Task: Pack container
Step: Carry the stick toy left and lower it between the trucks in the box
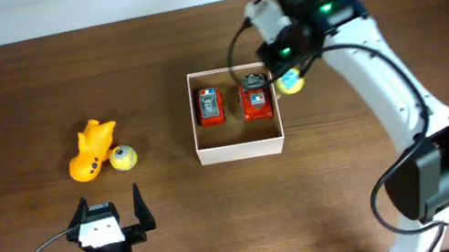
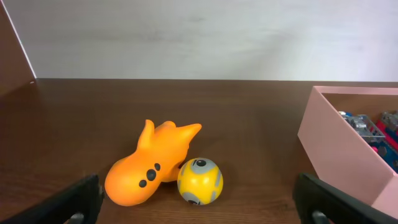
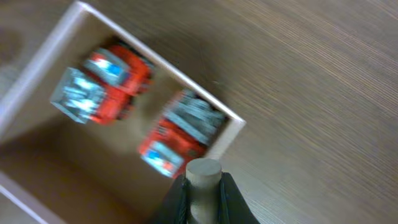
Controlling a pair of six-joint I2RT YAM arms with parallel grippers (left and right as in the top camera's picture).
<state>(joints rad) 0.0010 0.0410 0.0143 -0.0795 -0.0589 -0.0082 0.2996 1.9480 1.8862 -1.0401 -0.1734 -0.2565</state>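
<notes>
The container (image 1: 241, 152) is a small square white-walled box in the middle of the table; its wall also shows in the left wrist view (image 2: 342, 149) and the right wrist view (image 3: 161, 65). Two red toy cars (image 1: 210, 107) (image 1: 257, 97) lie inside it side by side. My right gripper (image 1: 281, 68) hovers at the box's far right corner, shut on a small toy (image 3: 204, 171) with a beige round stub; from overhead it looks yellow (image 1: 291, 84). My left gripper (image 1: 112, 215) is open and empty near the front edge.
An orange fish-like toy (image 1: 92, 149) and a yellow-and-grey ball (image 1: 124, 158) lie touching, left of the box and just beyond my left gripper. They also show in the left wrist view, the orange toy (image 2: 146, 168) and the ball (image 2: 199, 180).
</notes>
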